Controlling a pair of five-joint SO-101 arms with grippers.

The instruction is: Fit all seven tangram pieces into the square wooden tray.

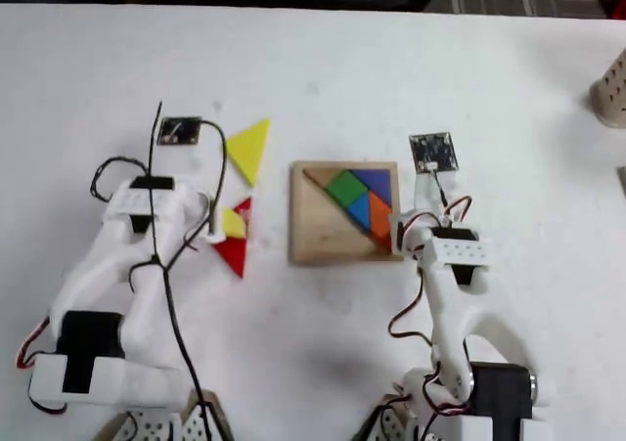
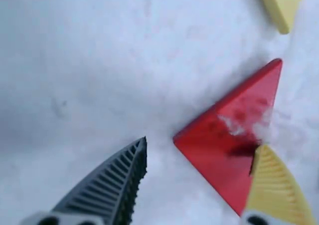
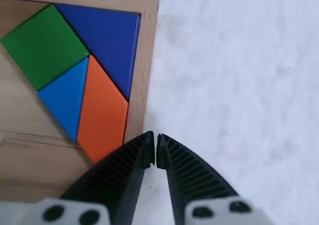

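The square wooden tray [image 1: 323, 236] lies at mid-table and holds a green square [image 1: 344, 187], a dark blue triangle [image 1: 377, 185], an orange piece [image 1: 380, 216] and a light blue triangle [image 1: 358, 210]. Its lower left half is bare wood. My right gripper [image 3: 153, 145] is shut, with its tips just outside the tray's rim [image 3: 144, 60] beside the orange piece [image 3: 102, 110]. Left of the tray lies a red triangle [image 2: 224, 140]. My left gripper [image 2: 199, 147] is open around one of its corners, the yellow finger [image 2: 274, 190] over the piece and the dark finger [image 2: 119, 185] on the table beside it. A yellow triangle [image 1: 249, 148] lies farther back.
Black and red cables [image 1: 166, 255] trail over the left arm. A beige object [image 1: 611, 94] stands at the table's far right edge. White table surface lies open behind the tray and between the two arms.
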